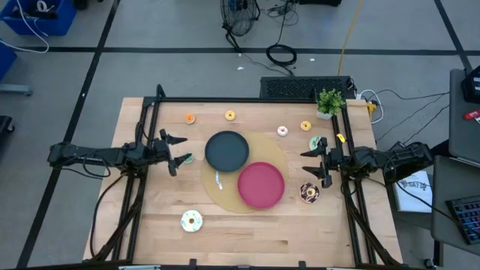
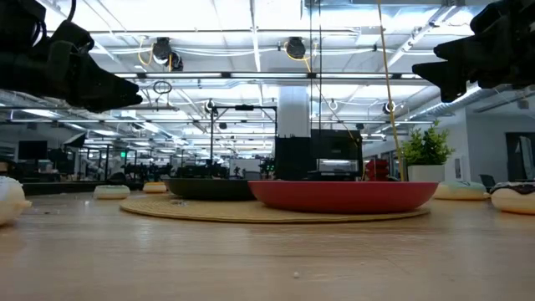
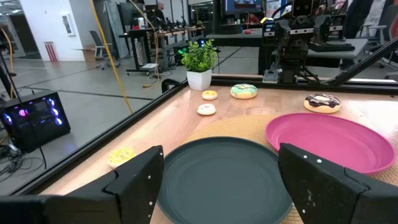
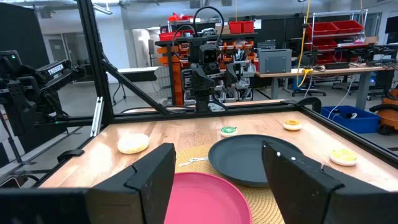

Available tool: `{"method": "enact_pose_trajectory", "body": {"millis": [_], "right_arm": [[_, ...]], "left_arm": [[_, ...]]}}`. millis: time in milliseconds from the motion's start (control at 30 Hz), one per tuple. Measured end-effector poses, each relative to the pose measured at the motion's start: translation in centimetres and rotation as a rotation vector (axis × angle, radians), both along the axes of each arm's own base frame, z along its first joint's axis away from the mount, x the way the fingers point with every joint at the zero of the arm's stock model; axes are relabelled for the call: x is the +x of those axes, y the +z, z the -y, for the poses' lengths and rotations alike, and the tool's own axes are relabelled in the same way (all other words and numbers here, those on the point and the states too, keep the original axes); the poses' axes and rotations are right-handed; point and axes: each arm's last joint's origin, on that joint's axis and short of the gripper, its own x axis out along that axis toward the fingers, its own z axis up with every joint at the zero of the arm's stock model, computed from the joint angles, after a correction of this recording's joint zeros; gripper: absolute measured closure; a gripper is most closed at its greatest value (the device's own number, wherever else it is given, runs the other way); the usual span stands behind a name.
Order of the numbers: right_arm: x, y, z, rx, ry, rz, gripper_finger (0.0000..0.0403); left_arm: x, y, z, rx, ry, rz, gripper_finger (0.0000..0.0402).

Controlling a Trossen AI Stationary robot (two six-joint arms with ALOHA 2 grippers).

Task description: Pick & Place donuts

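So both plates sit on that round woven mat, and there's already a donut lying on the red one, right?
Not quite. Both plates do sit on the woven mat, but the red plate holds nothing, as the high view shows. The black plate is bare too. The donuts, such as the brown donut, lie on the wooden table around the mat.

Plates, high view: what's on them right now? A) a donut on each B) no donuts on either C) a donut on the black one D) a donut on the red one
B: the black plate and the red plate both show bare surfaces, and the donuts, such as the brown donut and the white-sprinkled donut, lie out on the table around them.
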Motion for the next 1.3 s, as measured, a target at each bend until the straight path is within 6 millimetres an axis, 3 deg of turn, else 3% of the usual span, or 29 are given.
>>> {"method": "enact_pose_trajectory", "body": {"millis": [167, 400, 633, 1100, 1200, 1300], "right_arm": [[0.0, 0.1, 0.0, 0.005, 0.0, 0.011, 0.0177], [0.0, 0.4, 0.1, 0.14, -0.017, 0.047, 0.0177], [-0.1, 0.6, 0.2, -0.055, -0.063, 0.055, 0.0177], [-0.2, 1.3, 0.3, -0.032, -0.12, 0.121, 0.0177], [0.3, 0.2, 0.3, 0.05, -0.145, -0.039, 0.0177], [0.7, 2.1, 0.0, 0.065, -0.133, -0.228, 0.0177]], "left_arm": [[0.0, 0.0, 0.0, 0.0, 0.0, 0.0, 0.0091], [0.0, 0.0, 0.0, 0.0, 0.0, 0.0, 0.0091], [0.0, 0.0, 0.0, 0.0, 0.0, 0.0, 0.0091], [0.0, 0.0, 0.0, 0.0, 0.0, 0.0, 0.0092], [0.0, 0.0, 0.0, 0.0, 0.0, 0.0, 0.0091], [0.0, 0.0, 0.0, 0.0, 0.0, 0.0, 0.0091]]}}
